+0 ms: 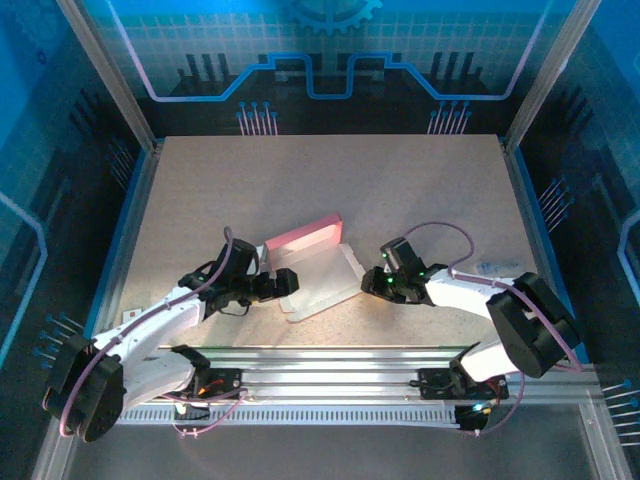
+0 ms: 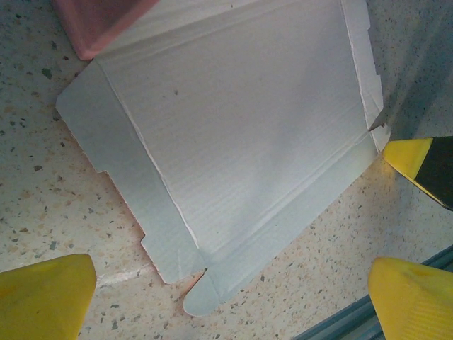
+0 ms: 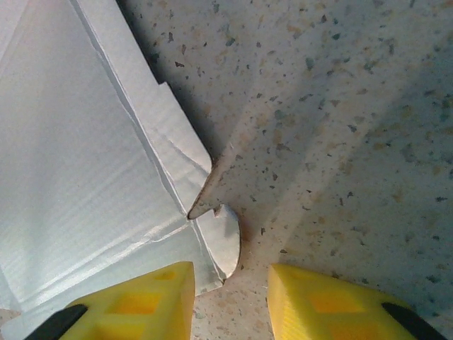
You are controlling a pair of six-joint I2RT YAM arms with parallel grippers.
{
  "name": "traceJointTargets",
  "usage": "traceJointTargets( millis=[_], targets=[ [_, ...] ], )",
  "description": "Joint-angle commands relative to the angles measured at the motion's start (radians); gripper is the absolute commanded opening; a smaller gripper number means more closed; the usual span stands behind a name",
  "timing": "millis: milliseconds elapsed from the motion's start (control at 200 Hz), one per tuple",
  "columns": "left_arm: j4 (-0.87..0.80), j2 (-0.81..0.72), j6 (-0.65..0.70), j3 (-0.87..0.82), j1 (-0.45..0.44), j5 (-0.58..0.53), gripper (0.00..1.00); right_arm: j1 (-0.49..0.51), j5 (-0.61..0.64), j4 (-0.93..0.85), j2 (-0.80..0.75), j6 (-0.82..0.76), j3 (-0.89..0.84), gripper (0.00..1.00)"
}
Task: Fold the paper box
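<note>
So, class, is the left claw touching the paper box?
Apart: the left wrist view shows bare table between the paper box and both fingers of the left claw.

The paper box [image 2: 241, 127] is thin cardboard, its whitish inner face matt and finely ribbed, its outer face dull pink. The tabletop [image 3: 354, 106] looks matt, beige and speckled like stone. The right gripper [image 3: 231, 297] has smooth yellow plastic jaws. The near-edge rail [image 1: 330, 372] is grooved bare metal.

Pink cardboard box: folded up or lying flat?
Mostly flat: the pink cardboard box lies whitish side up, one pink panel folded.
</note>
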Motion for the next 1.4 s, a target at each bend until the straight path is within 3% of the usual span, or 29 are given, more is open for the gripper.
traceJointTargets(
  millis=[0, 340, 1056, 1396],
  targets=[
    [0.011, 0.008, -0.008, -0.023, -0.01, -0.015, 0.99, 0.0, -0.001, 0.057, 0.028, -0.008, 0.025, 0.33],
    [0.014, 0.011, -0.009, -0.026, -0.013, -0.02, 0.99, 0.0, 0.066, -0.043, -0.011, -0.034, 0.058, 0.32],
    [0.024, 0.003, -0.024, -0.043, -0.023, -0.024, 0.99, 0.002, 0.053, -0.011, 0.065, -0.06, 0.085, 0.35],
    [0.055, 0.013, -0.045, -0.053, -0.031, -0.013, 0.99, 0.018, 0.043, 0.068, 0.038, -0.085, 0.062, 0.31]
  ],
)
